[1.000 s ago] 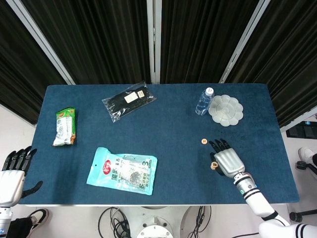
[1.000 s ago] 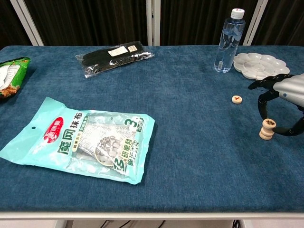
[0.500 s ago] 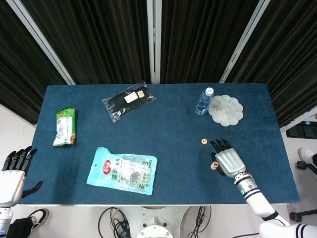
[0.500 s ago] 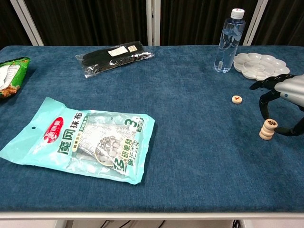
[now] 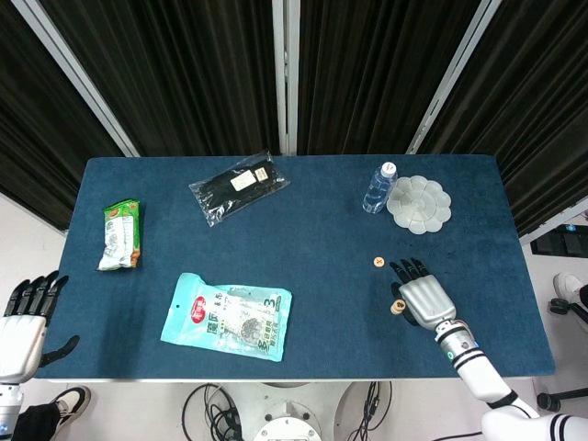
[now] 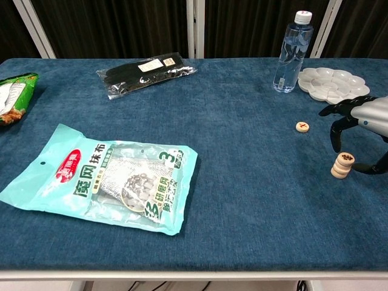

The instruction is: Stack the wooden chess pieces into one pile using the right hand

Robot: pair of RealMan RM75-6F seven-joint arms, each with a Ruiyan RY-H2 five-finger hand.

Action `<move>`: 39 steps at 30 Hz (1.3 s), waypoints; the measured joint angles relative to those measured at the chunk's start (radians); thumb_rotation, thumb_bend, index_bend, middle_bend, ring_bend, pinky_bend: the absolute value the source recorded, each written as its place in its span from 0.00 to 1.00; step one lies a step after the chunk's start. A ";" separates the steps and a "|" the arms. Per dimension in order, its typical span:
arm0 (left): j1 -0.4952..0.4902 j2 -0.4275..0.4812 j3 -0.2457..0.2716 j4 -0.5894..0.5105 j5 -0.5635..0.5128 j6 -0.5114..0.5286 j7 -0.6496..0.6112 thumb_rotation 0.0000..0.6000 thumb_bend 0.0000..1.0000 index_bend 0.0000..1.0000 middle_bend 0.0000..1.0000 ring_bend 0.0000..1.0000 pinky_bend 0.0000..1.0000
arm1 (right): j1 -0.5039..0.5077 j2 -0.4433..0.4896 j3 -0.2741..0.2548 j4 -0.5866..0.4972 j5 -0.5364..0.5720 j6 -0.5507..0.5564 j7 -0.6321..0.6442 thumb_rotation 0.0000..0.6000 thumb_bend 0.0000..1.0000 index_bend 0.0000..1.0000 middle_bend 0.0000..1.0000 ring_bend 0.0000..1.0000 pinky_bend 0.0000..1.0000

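1. Black curtains with grey frame posts back a table (image 5: 303, 230) covered in dark blue cloth.
2. Clutter on the cloth: a teal cleaning-cloth packet (image 6: 103, 176), a black sleeve packet (image 6: 145, 71), a green snack bag (image 5: 119, 236), a water bottle (image 6: 291, 51) and a flower-shaped palette (image 6: 332, 83).
3. The pile of chess pieces (image 6: 342, 165) stands near the right front of the table; a single loose chess piece (image 6: 302, 127) lies flat, apart from it, toward the bottle.
4. The right hand (image 5: 421, 296) sits just beside the pile, fingers spread and curved, holding nothing.
5. Change over the last second: the right hand has drawn slightly back and its fingers have come off the pile, which stands unsupported.
6. Judgement: the last placement looks complete; the loose piece remains to be collected.
7. The left hand (image 5: 26, 317) hangs off the table's left edge, fingers loosely extended and empty.
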 measured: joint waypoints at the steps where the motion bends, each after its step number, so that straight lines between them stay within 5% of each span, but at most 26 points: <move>1: 0.000 0.000 0.000 0.000 0.000 0.001 0.000 1.00 0.19 0.04 0.00 0.00 0.00 | 0.000 0.002 0.000 -0.002 0.000 0.000 0.001 1.00 0.22 0.37 0.07 0.00 0.00; 9: 0.001 0.001 0.001 -0.001 0.004 0.002 -0.001 1.00 0.19 0.04 0.00 0.00 0.00 | -0.006 0.031 -0.009 -0.020 -0.005 0.000 0.016 1.00 0.22 0.32 0.04 0.00 0.00; 13: 0.000 0.001 0.002 0.000 0.004 0.000 -0.001 1.00 0.19 0.04 0.00 0.00 0.00 | -0.004 0.053 -0.018 -0.028 0.009 -0.033 0.032 1.00 0.38 0.29 0.00 0.00 0.00; 17: -0.001 0.000 0.001 0.000 0.003 -0.002 0.001 1.00 0.19 0.04 0.00 0.00 0.00 | 0.001 0.070 -0.022 -0.031 0.015 -0.072 0.092 0.87 0.61 0.30 0.00 0.00 0.00; 32: -0.002 -0.001 0.001 0.002 -0.001 -0.005 -0.001 1.00 0.19 0.04 0.00 0.00 0.00 | -0.002 0.059 -0.031 0.015 -0.034 -0.083 0.167 0.83 0.81 0.30 0.00 0.00 0.00; 39: -0.002 -0.001 0.001 0.001 0.001 -0.004 -0.001 1.00 0.19 0.04 0.00 0.00 0.00 | -0.008 0.058 -0.031 0.008 -0.022 -0.070 0.149 0.82 0.84 0.33 0.01 0.00 0.00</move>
